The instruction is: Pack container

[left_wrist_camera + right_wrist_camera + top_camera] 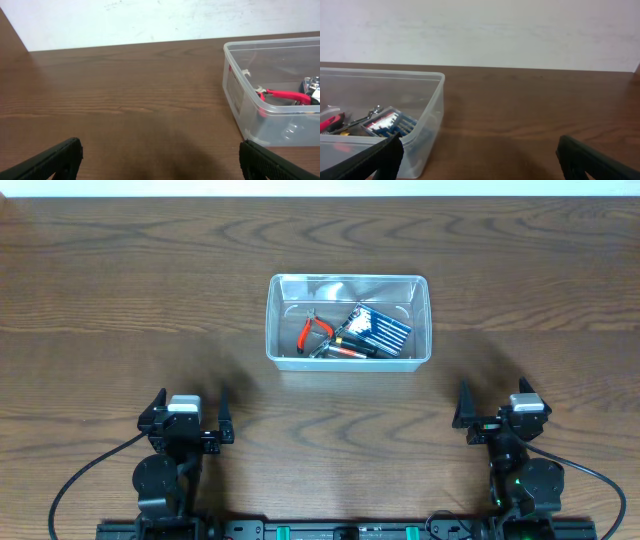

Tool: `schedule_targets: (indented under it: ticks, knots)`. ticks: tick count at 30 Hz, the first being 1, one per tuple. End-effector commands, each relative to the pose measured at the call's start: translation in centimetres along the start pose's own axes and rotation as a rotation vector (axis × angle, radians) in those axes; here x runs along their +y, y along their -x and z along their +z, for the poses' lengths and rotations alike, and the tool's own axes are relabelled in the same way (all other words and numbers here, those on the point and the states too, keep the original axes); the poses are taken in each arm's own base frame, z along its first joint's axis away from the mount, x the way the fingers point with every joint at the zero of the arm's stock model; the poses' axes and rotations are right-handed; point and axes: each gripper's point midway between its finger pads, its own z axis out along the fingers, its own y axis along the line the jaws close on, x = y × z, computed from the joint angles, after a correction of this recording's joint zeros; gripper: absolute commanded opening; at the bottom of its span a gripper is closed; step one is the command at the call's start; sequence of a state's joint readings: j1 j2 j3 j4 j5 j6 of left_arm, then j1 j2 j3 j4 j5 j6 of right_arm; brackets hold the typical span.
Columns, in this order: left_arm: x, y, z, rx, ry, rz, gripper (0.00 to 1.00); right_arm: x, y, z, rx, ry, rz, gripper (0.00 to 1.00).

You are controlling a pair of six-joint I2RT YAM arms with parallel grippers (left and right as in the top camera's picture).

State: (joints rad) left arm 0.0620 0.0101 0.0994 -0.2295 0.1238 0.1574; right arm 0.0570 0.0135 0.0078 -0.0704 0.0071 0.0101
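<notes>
Contents: small tools lie jumbled inside the clear, shallow rectangular plastic container (345, 364). The red-handled pliers (314, 331), a silver wrench and the dark blue card of silvery bits (380, 328) can be made out. The other orange and metal pieces beneath them are too small to name.
Cut off: the left wrist view crops the container (240, 95) at its right edge, and the pliers (282, 95) show clearly over the rim. The right wrist view crops the container at its left edge, with the blue card (385, 122) in plain view over the rim.
Container position: upright on the dark brown wood-grain table (120, 300), centred left to right and toward the far side, well apart from both arms.
Left gripper (192, 410): at the near left of the table with its jaws spread wide, holding nothing and touching nothing. In its own camera only the two black fingertips (55, 157) enter at the lower corners.
Right gripper (495, 402): at the near right, mirroring the left, with its jaws spread wide and empty. Its black fingertips (590, 157) are likewise clipped by the frame.
Background: a plain white wall (150, 20) stands beyond the table's far edge.
</notes>
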Motion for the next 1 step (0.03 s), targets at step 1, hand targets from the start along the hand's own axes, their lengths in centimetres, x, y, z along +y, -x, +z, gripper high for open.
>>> schedule_targets:
  ticks: [1]
  knots:
    - [0.14,-1.25,0.28,0.028,0.009,-0.004,0.98,0.47,-0.04,-0.04,-0.001,0.021,-0.016,0.99]
